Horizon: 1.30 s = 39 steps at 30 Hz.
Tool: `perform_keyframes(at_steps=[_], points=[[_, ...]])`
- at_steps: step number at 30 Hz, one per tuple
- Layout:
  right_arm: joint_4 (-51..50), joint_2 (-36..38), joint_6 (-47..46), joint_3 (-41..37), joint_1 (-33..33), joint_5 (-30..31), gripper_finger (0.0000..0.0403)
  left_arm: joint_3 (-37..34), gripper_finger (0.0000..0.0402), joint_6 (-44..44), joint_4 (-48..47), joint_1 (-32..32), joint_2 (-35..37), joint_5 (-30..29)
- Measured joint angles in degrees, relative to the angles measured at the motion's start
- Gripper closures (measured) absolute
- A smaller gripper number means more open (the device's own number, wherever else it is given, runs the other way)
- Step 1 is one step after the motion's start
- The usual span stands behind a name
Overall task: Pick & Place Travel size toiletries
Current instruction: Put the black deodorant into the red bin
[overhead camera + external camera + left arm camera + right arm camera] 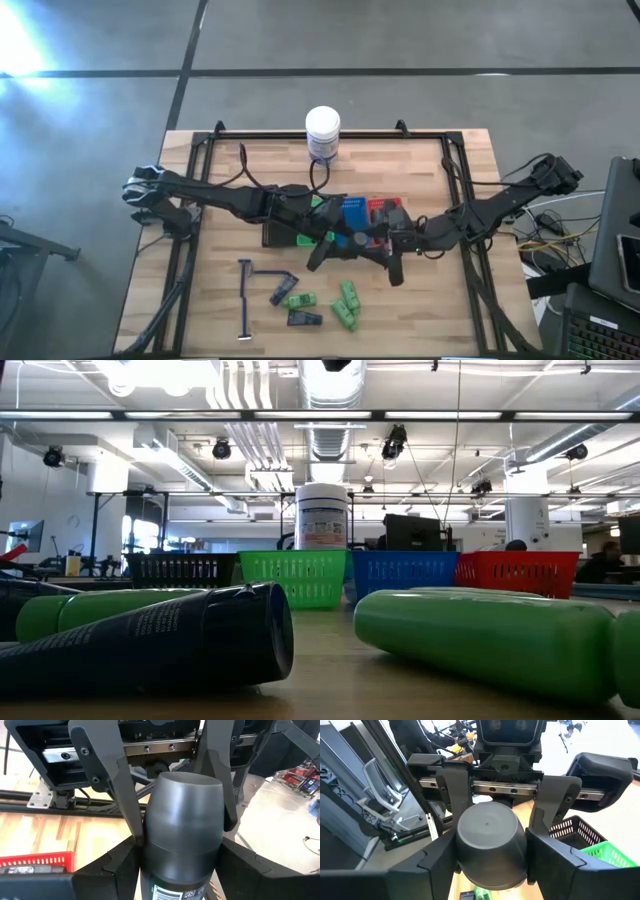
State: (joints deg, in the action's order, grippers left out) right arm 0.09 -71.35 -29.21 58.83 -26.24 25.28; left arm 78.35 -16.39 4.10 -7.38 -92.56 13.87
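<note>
Wooden table (420, 310) under both arms, mid-handoff over trays. Left gripper (177, 827) fingers clamped on grey tube (182, 835). Right gripper (490, 845) fingers sit against same tube's other end; firm grip or not, can't tell. Rest of toiletries (345, 303) scattered on near side of table.

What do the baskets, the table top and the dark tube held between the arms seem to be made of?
Baskets, e.g. the green one: likely moulded plastic, with glossy bright colour and open lattice walls.
Table top: wood, pale planks with visible grain, matt.
Dark tube: probably plastic with a satin grey sheen and soft highlights; metal cannot be excluded.
</note>
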Motion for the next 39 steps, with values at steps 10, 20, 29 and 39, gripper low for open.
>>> perform_keyframes(at_steps=[10,20,29,39], points=[[-2.89,0.18,-1.18,-0.04,0.00,-0.02,0.0207,0.00,0.0178,-0.38,0.65,0.41,-1.21,0.19],[-4.90,2.28,-0.22,-0.04,0.11,2.05,0.0210,0.17,0.0155,-2.98,-0.19,0.63,-1.21,-0.96],[-7.62,2.80,-1.68,-0.02,0.05,4.19,0.0211,0.13,0.0140,-5.10,-7.43,0.57,-1.24,-1.76],[-39.21,7.78,-24.12,-0.32,0.54,8.16,0.0211,0.04,0.0124,-4.68,-19.22,0.25,-0.09,-7.98]])
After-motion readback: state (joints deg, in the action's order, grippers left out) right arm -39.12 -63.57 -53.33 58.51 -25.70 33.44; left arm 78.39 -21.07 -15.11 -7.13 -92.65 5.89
